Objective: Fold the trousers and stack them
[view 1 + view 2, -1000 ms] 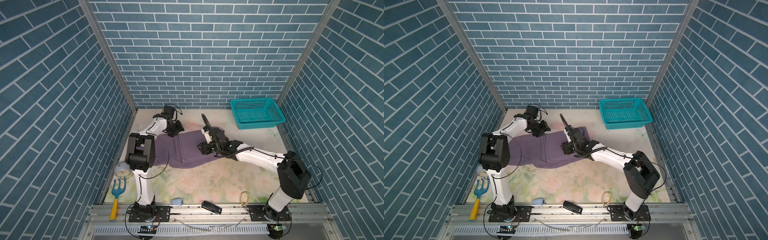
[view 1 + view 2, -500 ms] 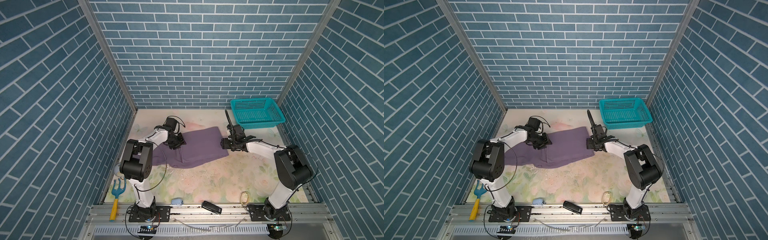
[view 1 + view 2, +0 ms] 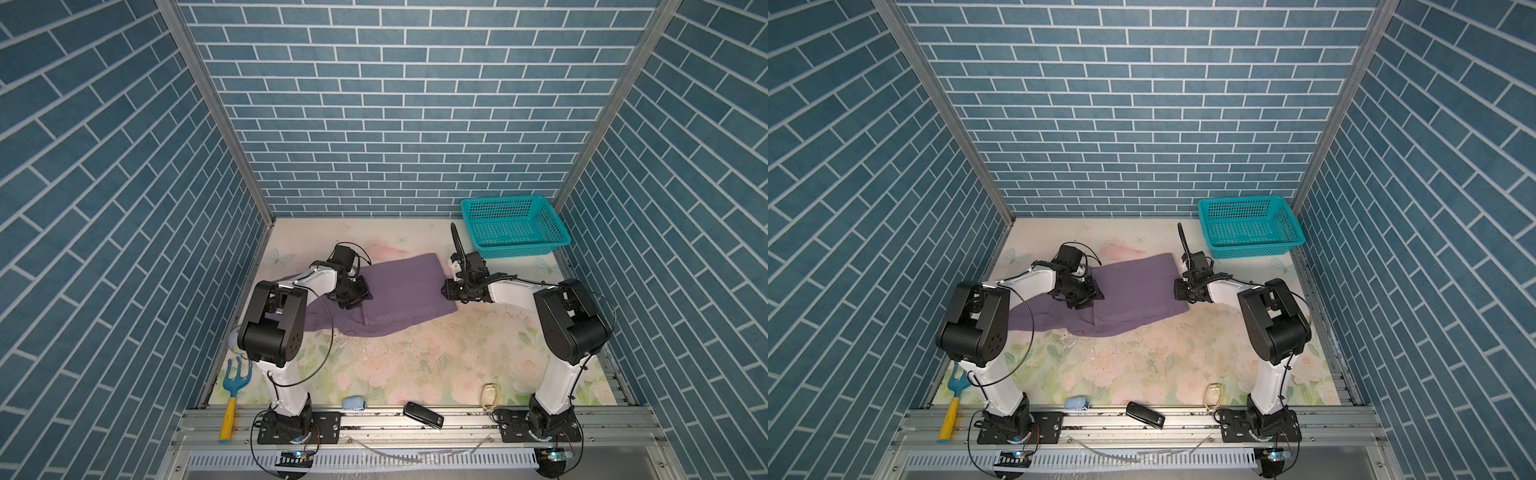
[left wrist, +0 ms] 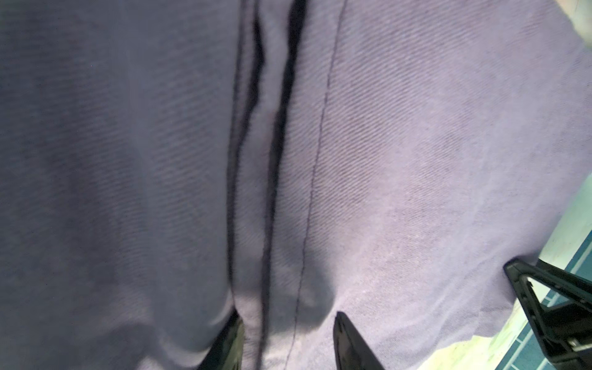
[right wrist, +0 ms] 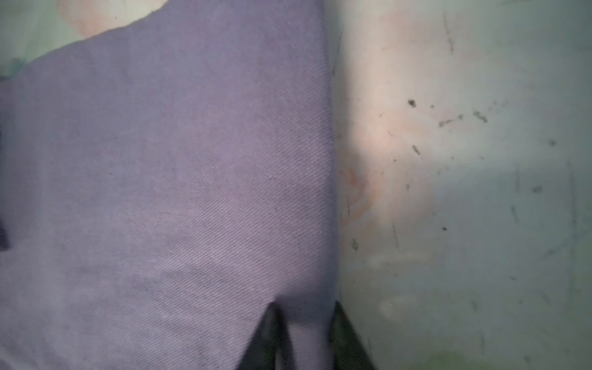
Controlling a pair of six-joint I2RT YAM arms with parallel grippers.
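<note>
Trousers: muted purple twill, folded oblong, toward far edge of table; left gripper straddling seamed fold, right gripper pinched straight edge.

No legible text, label, brand, number or sign on anything in any view; fine markings too small or blurred to read

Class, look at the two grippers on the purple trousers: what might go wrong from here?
The right gripper pinches only the outer edge of the trousers; the cloth may slip out when lifted.
The left gripper straddles several stacked cloth edges; its fingers may catch only some, skewing the fold.
The basket stands close behind the right arm; a swing might knock it.
</note>
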